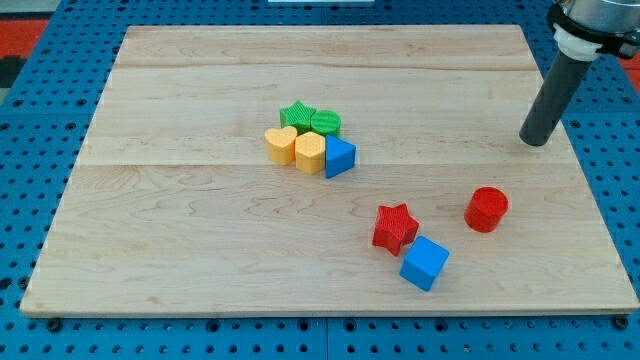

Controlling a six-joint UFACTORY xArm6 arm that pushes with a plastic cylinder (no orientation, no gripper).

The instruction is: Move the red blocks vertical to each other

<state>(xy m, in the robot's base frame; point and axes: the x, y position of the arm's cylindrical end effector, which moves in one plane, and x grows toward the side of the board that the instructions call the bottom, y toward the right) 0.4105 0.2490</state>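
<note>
The tip, a bare rod with no fingers to open, should round the red cylinder and nudge it above the red star

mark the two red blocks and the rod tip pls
red star block (395, 227), camera view: centre of its top face.
red cylinder block (487, 207), camera view: middle of its round top, to the star's right and slightly higher.
my tip (537, 141), camera view: the rod's very end, above and right of the cylinder, touching no block.

Pale wooden board lying on a blue perforated desk, red patch at the desk's top-left corner, evenly lit.
</note>
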